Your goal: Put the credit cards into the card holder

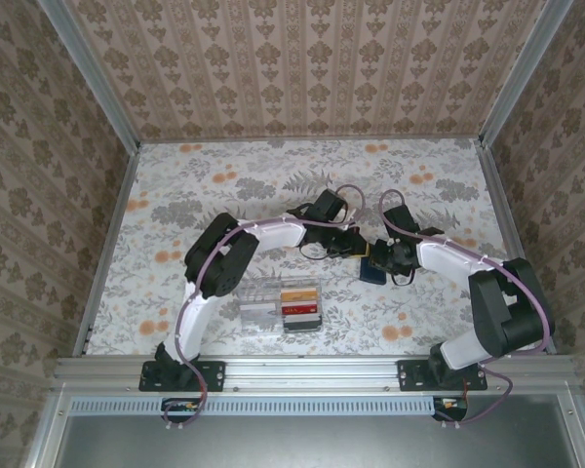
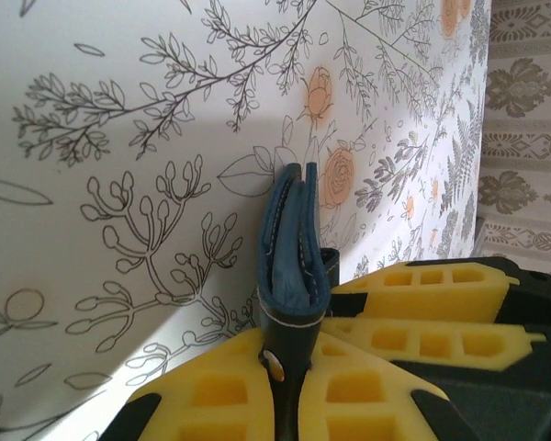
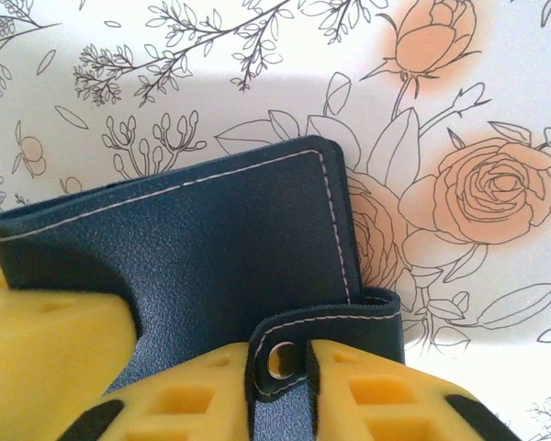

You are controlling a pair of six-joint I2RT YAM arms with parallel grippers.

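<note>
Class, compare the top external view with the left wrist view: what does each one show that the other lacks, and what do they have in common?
Top external adds: the clear plastic box near the left arm's base, the credit cards (orange-tan, red, dark grey) at its right end, and both arms meeting mid-table. Left wrist adds: the card holder seen edge-on and upright, its near edge clamped in the left gripper. Shared: the card holder, the left gripper and the floral table.

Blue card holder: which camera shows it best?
The right wrist view: the card holder faces it broadside, stitching, tab and snap plain. The left wrist view shows it edge-on; the top external view, a small dark patch.
</note>
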